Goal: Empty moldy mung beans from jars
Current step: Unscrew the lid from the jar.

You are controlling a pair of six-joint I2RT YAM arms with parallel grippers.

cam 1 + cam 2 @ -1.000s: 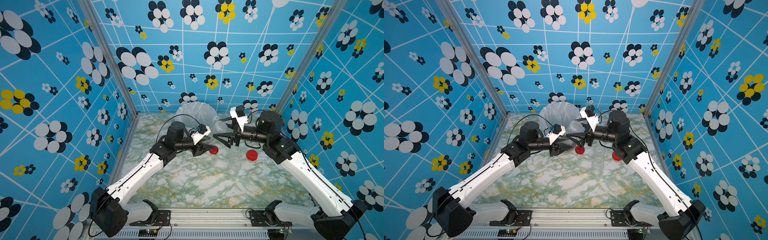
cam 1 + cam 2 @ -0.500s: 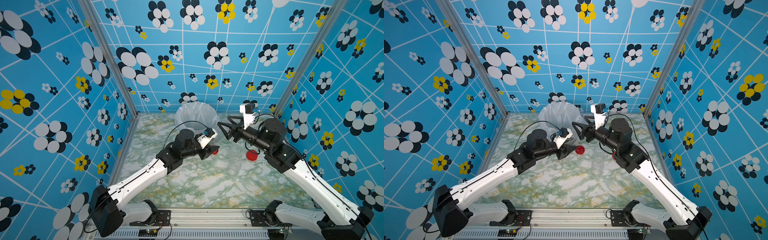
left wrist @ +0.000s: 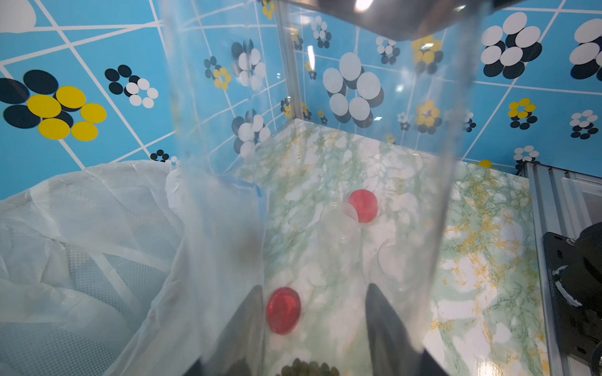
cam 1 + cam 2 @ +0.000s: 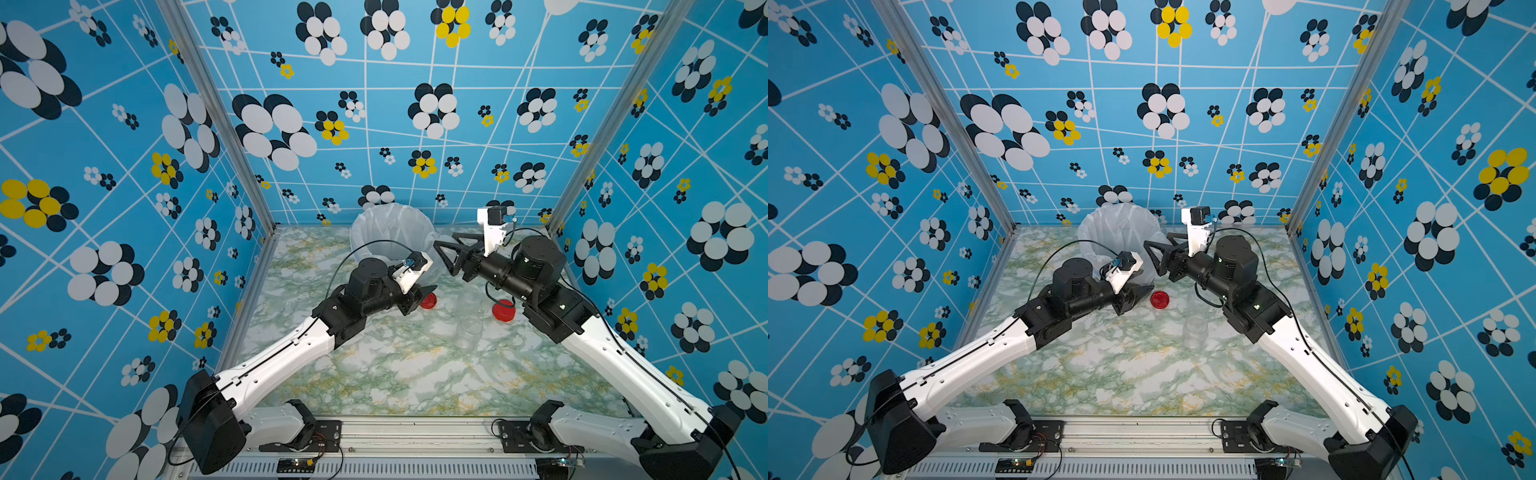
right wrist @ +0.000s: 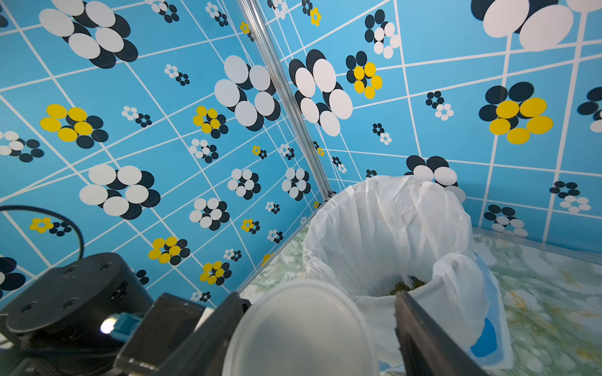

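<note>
1. The mung beans point(image 3: 309, 369) not yet emptied form a small olive cluster at the lower end of the slim jar point(image 3: 325, 162). A bean heap point(image 5: 407, 285) lies inside the lined bucket point(image 4: 374, 224).
2. The fingers of the left gripper point(image 3: 314, 286) grasp the slim jar across its body, at mid-frame in both top views, just beside the bucket. The jar mouth points up, which is judged to suit tipping into the bucket.
3. The fingers of the right gripper point(image 5: 319, 296) are closing on the clear lid point(image 5: 299, 332) of the held jar, near the bucket rim. The lid still covers the jar mouth.
4. Two empty jars point(image 4: 471, 296) point(image 4: 469, 328) stand right of centre, with two red lids point(image 4: 428, 300) point(image 4: 503, 309) lying beside them. These jars are judged finished.
5. View differences:
   - Only the left wrist view shows the beans in the held jar; the top views barely show its clear wall.
   - Only the right wrist view looks into the bucket.
   - In a top view, one red lid point(image 4: 1159, 299) shows; the right arm hides the other.
</note>
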